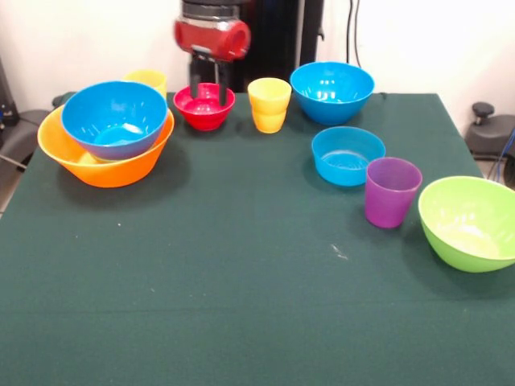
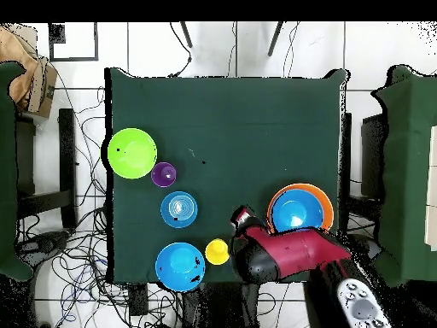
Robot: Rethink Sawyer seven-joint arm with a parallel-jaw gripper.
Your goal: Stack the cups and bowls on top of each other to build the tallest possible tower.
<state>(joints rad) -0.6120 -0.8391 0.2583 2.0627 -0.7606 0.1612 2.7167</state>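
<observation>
1. The green worktop (image 1: 241,281) carries every cup and bowl; places below are given from the small red bowl (image 1: 204,105), as seen in the front view.
2. The gripper (image 1: 208,79) is held directly over the red bowl, with its two fingers (image 1: 195,76) spread apart, well above the rim and clasping nothing.
3. The tower (image 1: 109,137) is seen left of the red bowl: a large blue bowl (image 1: 114,117) nested in the orange-yellow bowl (image 1: 105,165).
4. A yellow cup (image 1: 147,80) is partly hidden behind the tower.
5. Another yellow cup (image 1: 269,104) stands just right of the red bowl.
6. Further right are found a second large blue bowl (image 1: 331,92), a shallow blue bowl (image 1: 348,155), the purple cup (image 1: 392,191) and the lime green bowl (image 1: 471,222).
</observation>
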